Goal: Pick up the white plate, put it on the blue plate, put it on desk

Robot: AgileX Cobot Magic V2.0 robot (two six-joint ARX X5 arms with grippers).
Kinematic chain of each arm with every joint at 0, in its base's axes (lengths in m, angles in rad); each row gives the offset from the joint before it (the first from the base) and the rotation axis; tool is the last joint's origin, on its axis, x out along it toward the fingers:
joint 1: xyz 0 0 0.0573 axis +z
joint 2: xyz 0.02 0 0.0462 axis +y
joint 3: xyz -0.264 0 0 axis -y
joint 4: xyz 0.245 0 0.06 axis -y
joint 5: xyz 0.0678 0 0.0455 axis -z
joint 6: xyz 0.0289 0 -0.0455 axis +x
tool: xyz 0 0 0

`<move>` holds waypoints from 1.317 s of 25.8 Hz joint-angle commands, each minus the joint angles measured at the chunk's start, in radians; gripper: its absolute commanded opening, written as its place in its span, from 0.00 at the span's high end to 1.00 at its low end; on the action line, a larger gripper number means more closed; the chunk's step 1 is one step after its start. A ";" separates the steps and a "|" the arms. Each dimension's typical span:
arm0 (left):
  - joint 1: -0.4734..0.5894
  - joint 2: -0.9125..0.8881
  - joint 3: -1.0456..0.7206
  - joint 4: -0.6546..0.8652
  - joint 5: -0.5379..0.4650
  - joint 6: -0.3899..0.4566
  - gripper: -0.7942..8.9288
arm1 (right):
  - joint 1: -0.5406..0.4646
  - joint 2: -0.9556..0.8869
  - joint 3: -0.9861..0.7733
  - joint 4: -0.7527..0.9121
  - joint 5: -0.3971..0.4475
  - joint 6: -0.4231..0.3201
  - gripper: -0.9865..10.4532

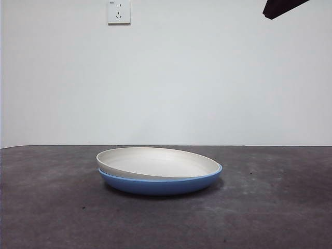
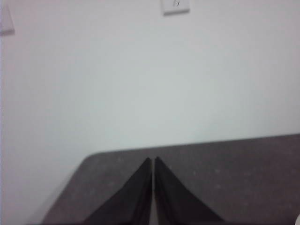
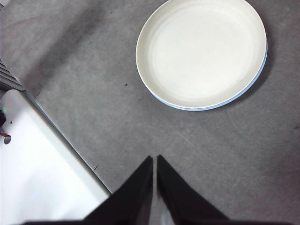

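Observation:
The white plate (image 1: 155,162) lies nested in the blue plate (image 1: 161,185) at the middle of the desk (image 1: 270,207), its left edge riding slightly higher. From above, the right wrist view shows the white plate (image 3: 200,50) covering nearly all of the blue plate (image 3: 255,80), which peeks out only as a thin crescent. My right gripper (image 3: 154,159) hangs shut well above the desk, short of the plates and holding nothing. My left gripper (image 2: 153,160) is shut too, empty, pointing at the wall over a desk corner. A black arm tip (image 1: 280,7) shows at the front view's top right.
A wall socket (image 1: 119,11) is on the white wall behind the desk. A white block (image 3: 42,173) lies along the desk's edge near my right gripper. The desk (image 3: 93,70) around the plates is bare grey surface.

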 commanded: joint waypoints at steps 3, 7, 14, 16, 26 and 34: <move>0.004 -0.069 -0.136 0.048 -0.010 -0.053 0.91 | 0.008 0.008 0.016 0.010 -0.002 -0.014 0.91; 0.004 -0.118 -0.230 0.049 -0.040 -0.116 0.91 | 0.008 0.008 0.016 0.010 -0.002 -0.014 0.91; 0.004 -0.156 -0.310 0.049 -0.059 -0.160 0.91 | 0.008 0.008 0.016 0.010 -0.002 -0.014 0.91; 0.004 -0.164 -0.329 0.047 -0.059 -0.163 0.91 | 0.008 0.008 0.016 0.010 -0.002 -0.014 0.91; -0.014 -0.182 -0.376 0.011 -0.056 -0.159 0.91 | 0.008 0.008 0.016 0.010 -0.002 -0.014 0.91; -0.047 -0.190 -0.376 -0.045 0.132 -0.046 0.91 | 0.008 0.008 0.016 0.010 -0.002 -0.014 0.91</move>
